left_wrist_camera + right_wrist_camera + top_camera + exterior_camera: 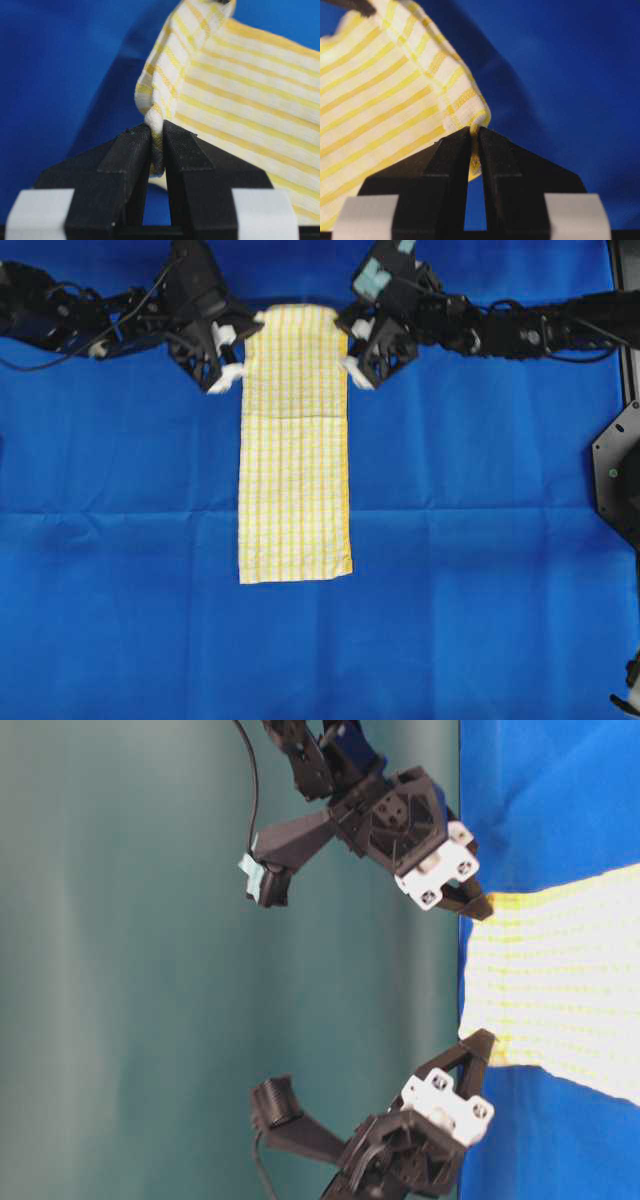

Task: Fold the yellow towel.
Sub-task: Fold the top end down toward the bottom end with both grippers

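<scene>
Overhead view has the yellow towel [295, 450] laid out as a long narrow strip in the middle of the frame, long axis running straight top to bottom. It's thin woven cloth, white with a fine yellow check and a yellow hem, and it sits on a big plain blue sheet [480, 570] that has a few soft creases running across it. The bottom end lies flat with square corners; the top end, up near the top edge of the frame, is lifted a bit between the two arms.

Left gripper [229, 370] is at the towel's upper left edge and right gripper [356, 372] at its upper right edge, both matte black plastic with white blocks behind the fingers. Left wrist view shows the two black wedge-shaped fingers [130, 165] pinched together on a bunched corner of the cloth, fabric squeezed right in the slit. Right wrist view is the same deal, fingers [500, 165] clamped on the hemmed corner, which curls over just above the tips.

Table-level view is turned sideways: towel stretched taut between both grippers at the right side of the frame.
</scene>
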{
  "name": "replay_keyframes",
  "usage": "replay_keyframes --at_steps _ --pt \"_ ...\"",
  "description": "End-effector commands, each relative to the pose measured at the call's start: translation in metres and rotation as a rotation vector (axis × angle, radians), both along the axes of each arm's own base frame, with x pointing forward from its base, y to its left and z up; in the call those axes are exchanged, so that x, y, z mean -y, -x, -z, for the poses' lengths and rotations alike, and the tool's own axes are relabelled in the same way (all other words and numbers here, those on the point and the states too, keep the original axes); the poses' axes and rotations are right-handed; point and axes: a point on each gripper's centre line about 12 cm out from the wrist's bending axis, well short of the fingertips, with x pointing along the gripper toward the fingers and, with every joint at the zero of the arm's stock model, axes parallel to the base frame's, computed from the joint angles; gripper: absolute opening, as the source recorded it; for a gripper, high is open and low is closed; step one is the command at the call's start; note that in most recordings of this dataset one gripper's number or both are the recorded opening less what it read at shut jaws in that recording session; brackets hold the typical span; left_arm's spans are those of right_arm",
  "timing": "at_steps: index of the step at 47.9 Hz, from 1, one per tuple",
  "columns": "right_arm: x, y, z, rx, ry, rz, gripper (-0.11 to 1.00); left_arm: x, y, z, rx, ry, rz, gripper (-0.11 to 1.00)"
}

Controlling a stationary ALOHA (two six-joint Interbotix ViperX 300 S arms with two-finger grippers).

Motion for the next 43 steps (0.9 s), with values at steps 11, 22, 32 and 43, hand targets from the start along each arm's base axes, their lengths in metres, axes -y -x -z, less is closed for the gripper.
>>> replay_keyframes --at_steps 11,22,32,43 --pt "-0.065 0.007 -0.036 0.087 -0.004 -0.129 0.05 0.067 0.002 -0.038 0.049 -0.009 0.170 0.05" --pt "-0.114 0.013 -0.037 0.100 -0.039 -0.218 0.05 0.129 0.005 -0.041 0.048 0.017 0.333 0.05" --pt "-0.159 0.013 -0.034 0.101 -0.069 -0.306 0.05 0.170 0.008 -0.037 0.048 0.103 0.400 0.05" --pt "-0.192 0.014 -0.029 0.090 -0.090 -0.369 0.05 0.208 0.009 -0.033 0.040 0.120 0.497 0.05"
